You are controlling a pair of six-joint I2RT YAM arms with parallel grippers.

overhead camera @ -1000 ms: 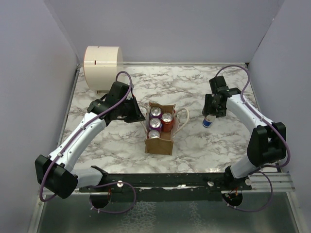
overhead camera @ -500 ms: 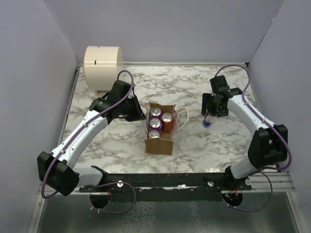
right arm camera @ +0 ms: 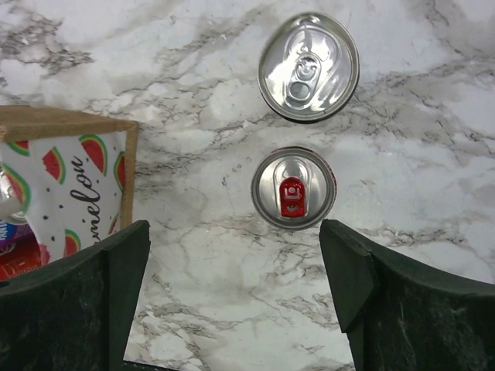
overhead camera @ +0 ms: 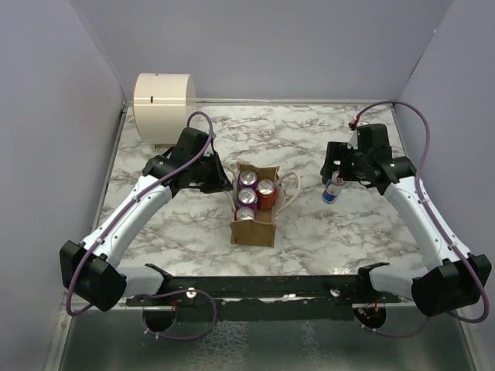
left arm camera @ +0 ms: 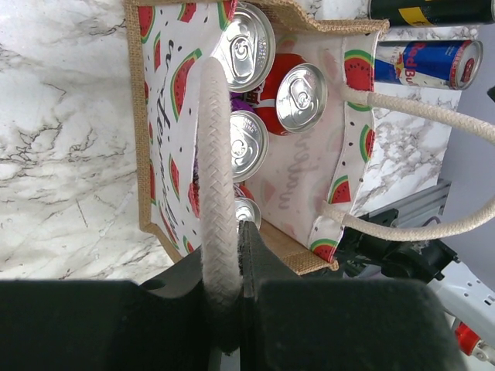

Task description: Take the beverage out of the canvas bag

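The canvas bag (overhead camera: pixel 252 220) stands mid-table with several beverage cans (overhead camera: pixel 247 178) upright inside; its watermelon print (left arm camera: pixel 158 124) shows in the left wrist view. My left gripper (overhead camera: pixel 220 181) (left arm camera: pixel 241 232) is shut on the bag's white loop handle (left arm camera: pixel 216 154). A blue-and-silver beverage can (overhead camera: pixel 331 191) (left arm camera: pixel 429 63) stands on the marble right of the bag. My right gripper (overhead camera: pixel 341 171) (right arm camera: pixel 236 278) hangs open just above it. In the right wrist view a red-tabbed can (right arm camera: pixel 293 188) and a silver-topped can (right arm camera: pixel 308 66) stand beyond the fingertips, with nothing between the fingers.
A cream cylindrical container (overhead camera: pixel 162 104) sits at the back left corner. Grey walls close the table on three sides. The bag's second loop handle (overhead camera: pixel 292 185) sticks out to the right, toward the freed can. The bag's corner (right arm camera: pixel 77 178) lies left of my right gripper.
My right gripper opened and let go of the blue-and-silver can, which now stands on the table. The right arm swung outward to the right. The left gripper kept hold of the handle.
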